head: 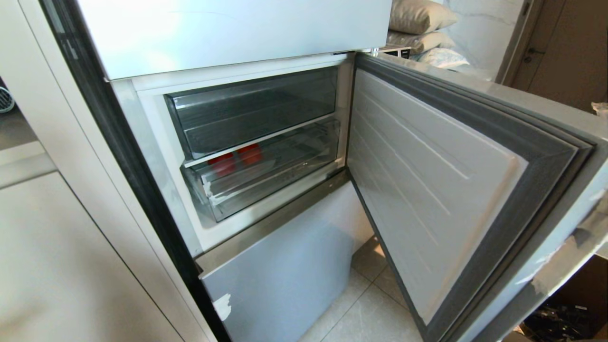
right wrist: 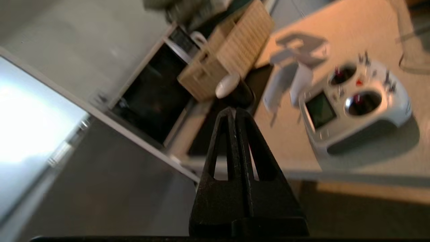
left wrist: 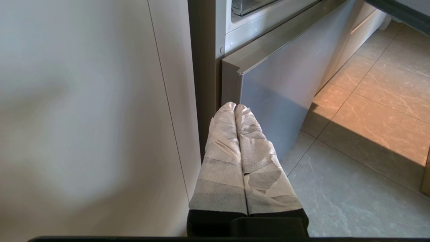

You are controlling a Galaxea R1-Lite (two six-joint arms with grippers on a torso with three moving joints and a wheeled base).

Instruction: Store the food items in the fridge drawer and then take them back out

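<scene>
Right pincer (right wrist: 235, 112) is clenched on nothing, off by a remote controller (right wrist: 352, 104); left pincer (left wrist: 235, 107) is clenched too, parked low. Your food items (head: 236, 159) sit inside the pushed-in fridge drawer (head: 266, 183): reach before opening it and you'll ram its clear lip.

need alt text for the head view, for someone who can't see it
An open fridge compartment holds two clear drawers, and two red food items sit in the lower drawer, seen through its plastic. The compartment's door is swung wide open to the right over a tiled floor. No robot arm shows in this view.
</scene>
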